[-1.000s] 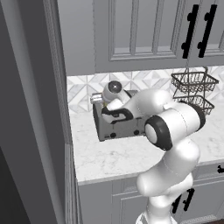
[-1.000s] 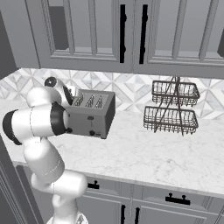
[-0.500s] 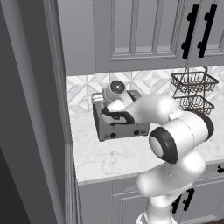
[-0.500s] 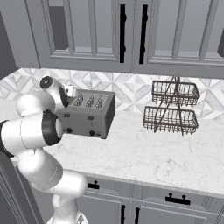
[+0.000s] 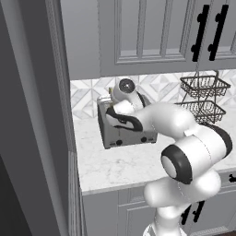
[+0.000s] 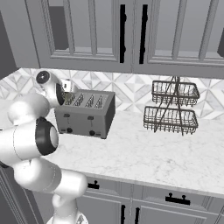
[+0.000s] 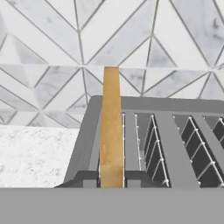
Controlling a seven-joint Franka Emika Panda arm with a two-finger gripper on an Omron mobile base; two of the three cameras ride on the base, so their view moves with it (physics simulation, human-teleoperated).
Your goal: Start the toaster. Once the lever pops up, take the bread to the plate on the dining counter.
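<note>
I see one toaster (image 7: 148, 144) with four slots on the counter. One bread slice (image 7: 110, 131) stands up in the end slot, right under my gripper. I cannot tell if my fingers are spread.

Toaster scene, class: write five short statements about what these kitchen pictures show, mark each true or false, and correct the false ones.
1. The bread stands on edge in an outer slot of the toaster. True.
2. The bread lies flat on the countertop. False: it stands upright in the toaster, its top edge above the slot.
3. A two-tier wire basket stands on the countertop, apart from the toaster. True.
4. The toaster's other three slots each hold a slice. False: in the hand view and the right base view they look empty.
5. The cabinets above the counter have black handles. True.
</note>
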